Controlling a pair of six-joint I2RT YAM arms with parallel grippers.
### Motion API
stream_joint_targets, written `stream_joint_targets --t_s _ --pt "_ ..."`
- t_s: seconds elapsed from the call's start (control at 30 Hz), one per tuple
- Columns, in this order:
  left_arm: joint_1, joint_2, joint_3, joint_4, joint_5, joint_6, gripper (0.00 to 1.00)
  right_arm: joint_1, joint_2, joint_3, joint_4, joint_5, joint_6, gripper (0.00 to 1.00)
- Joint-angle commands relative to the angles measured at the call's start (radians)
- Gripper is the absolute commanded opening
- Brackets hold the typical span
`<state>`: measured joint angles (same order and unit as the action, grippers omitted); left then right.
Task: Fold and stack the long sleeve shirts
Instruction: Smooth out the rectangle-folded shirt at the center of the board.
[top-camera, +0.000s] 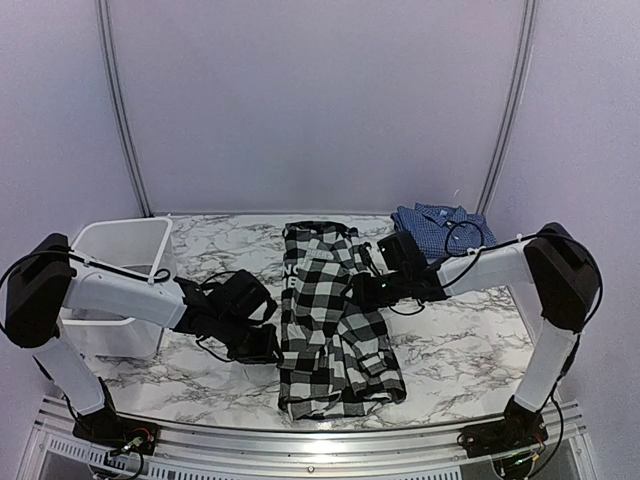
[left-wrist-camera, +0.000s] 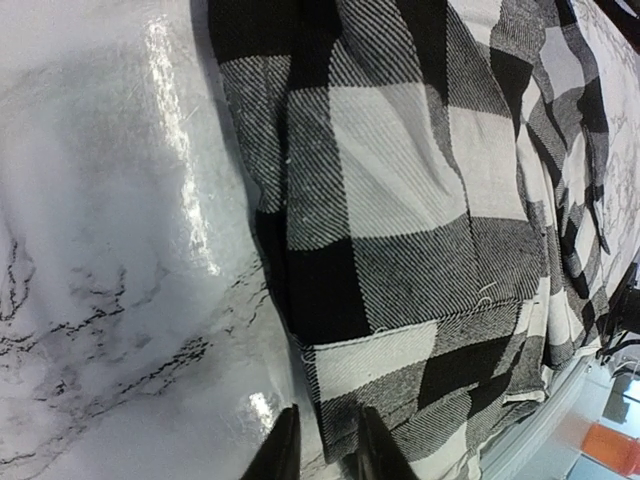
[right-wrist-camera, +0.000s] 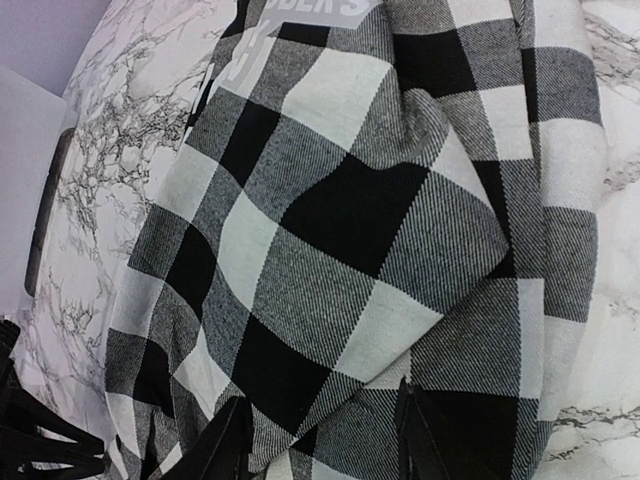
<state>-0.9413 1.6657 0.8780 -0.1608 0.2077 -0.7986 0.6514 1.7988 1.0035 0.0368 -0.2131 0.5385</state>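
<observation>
Left tool (left-wrist-camera: 325, 445) is sitting low on the table (top-camera: 470, 340), at the left edge of the buffalo-check shirt (top-camera: 330, 320), about halfway along it. The fingers are standing close together with the shirt's hem running between them. I can't tell whether it's pinching or only straddling.

Right tool (right-wrist-camera: 322, 435) is working the shirt's right edge, further up. Its fingers are standing well apart, open, with plaid lying between and under them and nothing clamped.

The plaid shirt is lying lengthwise down the middle of the table, rumpled, with folds overlapping. White lettering (right-wrist-camera: 310, 10) is showing near its far end.

The blue checked shirt (top-camera: 440, 222) is lying folded at the far right corner, behind my right arm and apart from the plaid one.

A white bin (top-camera: 120, 260) is standing at the far left, and my left arm is crossing in front of it. Cables are looping off both wrists, close to the shirt's edges.
</observation>
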Motion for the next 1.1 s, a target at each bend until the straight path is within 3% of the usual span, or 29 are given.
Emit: stream_joint_targets --t_s 0.0,0.37,0.73,0.97,1.07 --pt "-0.007 0.009 0.032 0.006 -0.007 0.005 0.16 -0.007 0.026 0.023 0.046 -0.014 0.021 0.45" --pt "-0.022 -0.016 0.028 0.004 0.007 -0.013 0.01 -0.010 0.044 0.011 0.055 -0.023 0.032 0.45" --pt "-0.025 -0.051 0.040 0.004 0.030 -0.034 0.00 -0.009 0.075 0.018 0.080 -0.030 0.050 0.45" --pt "-0.028 -0.082 0.039 0.004 0.061 -0.031 0.00 -0.009 0.100 0.052 0.093 -0.039 0.057 0.32" --pt "-0.033 -0.097 0.037 0.005 0.074 -0.033 0.00 -0.010 0.100 0.068 0.079 -0.025 0.052 0.20"
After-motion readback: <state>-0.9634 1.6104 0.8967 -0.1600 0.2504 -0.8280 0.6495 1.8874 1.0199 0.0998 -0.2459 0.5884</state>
